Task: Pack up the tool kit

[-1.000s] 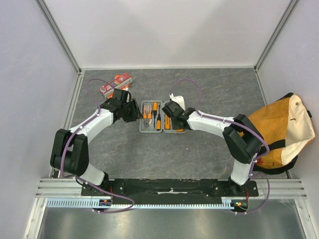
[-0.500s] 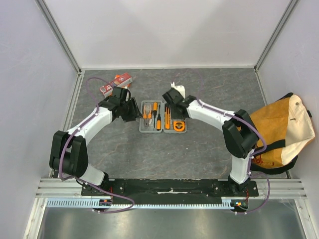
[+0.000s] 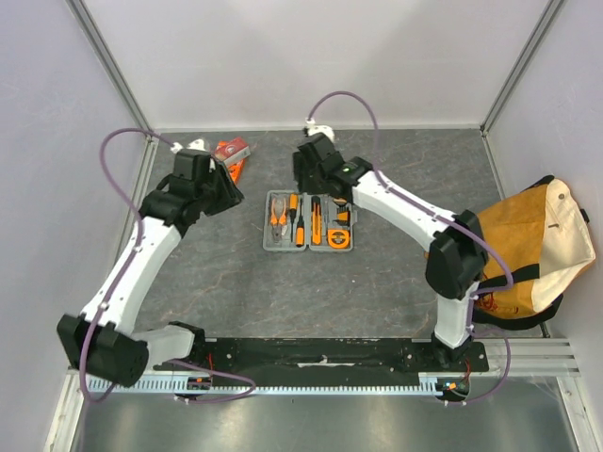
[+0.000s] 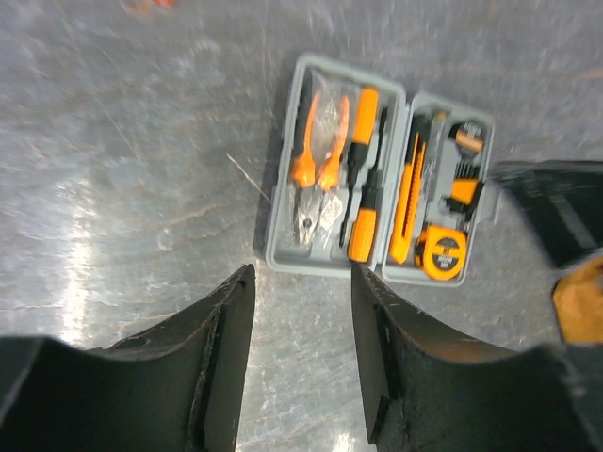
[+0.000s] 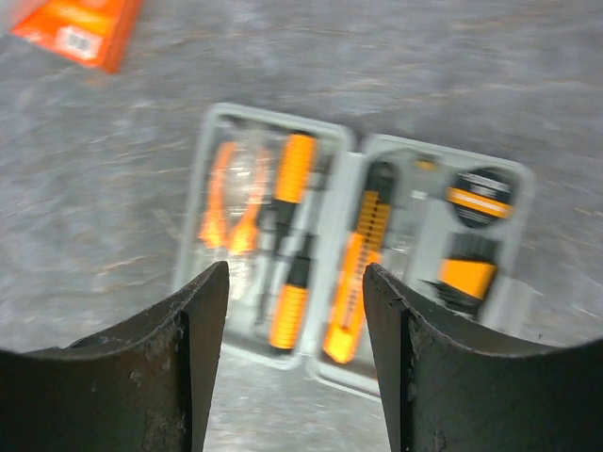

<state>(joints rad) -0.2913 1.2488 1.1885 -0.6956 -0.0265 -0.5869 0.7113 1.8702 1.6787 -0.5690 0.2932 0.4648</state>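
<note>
The tool kit [image 3: 268,247] lies open and flat in the middle of the table, a grey hinged case with orange-and-black tools in its slots. Its left half holds pliers [image 4: 317,155] and screwdrivers [image 4: 362,202]. A utility knife [image 4: 405,202] and a tape measure [image 4: 443,254] lie in the right half. My left gripper [image 3: 224,188] hangs open and empty above the table, left of the case [image 4: 283,256], fingers [image 4: 301,273] clear of it. My right gripper [image 3: 303,171] hovers open behind the case [image 5: 356,160], nothing between its fingers [image 5: 295,268].
Flat red-orange packets [image 3: 230,151] lie at the back left, close to the left wrist, one showing in the right wrist view [image 5: 75,28]. A tan canvas bag with black straps [image 3: 528,245] fills the right side. White walls enclose the table.
Both arms have lifted and pulled back from the case, the left toward the back left, the right toward the back. The right gripper opened wider, uncovering the case's right half.
</note>
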